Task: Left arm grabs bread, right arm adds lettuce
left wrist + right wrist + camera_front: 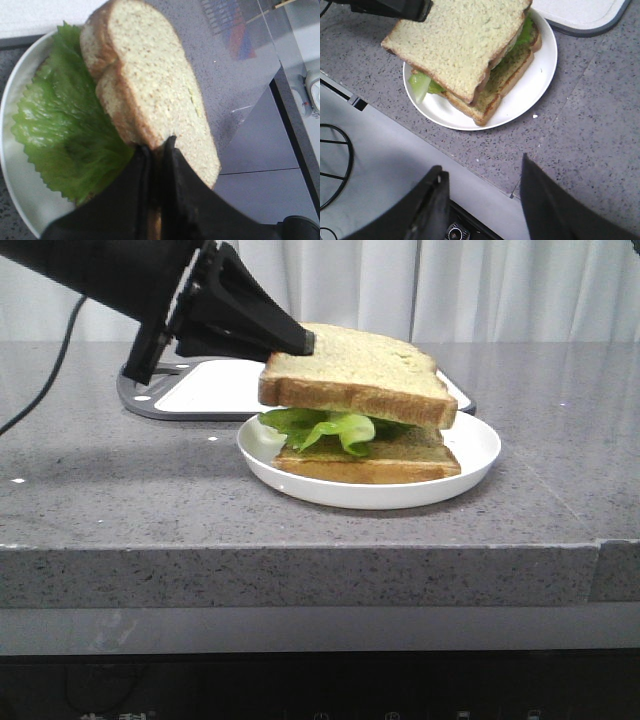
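Note:
My left gripper (305,340) is shut on the edge of the thick bread slice (355,375) and holds it level just above the lettuce (325,426). The lettuce lies on a thinner toast slice (370,460) on the white plate (470,455). In the left wrist view the jaws (157,150) pinch the bread (150,85) over the green leaf (65,130). In the right wrist view my right gripper (482,185) is open and empty over the table's front edge, apart from the plate (530,85); the bread (455,40) and lettuce (420,85) show there.
A white cutting board on a dark tray (200,390) lies behind the plate, and shows in the right wrist view (580,15). The grey stone counter (120,490) ends at a front edge. A black wire rack (335,165) sits below the counter.

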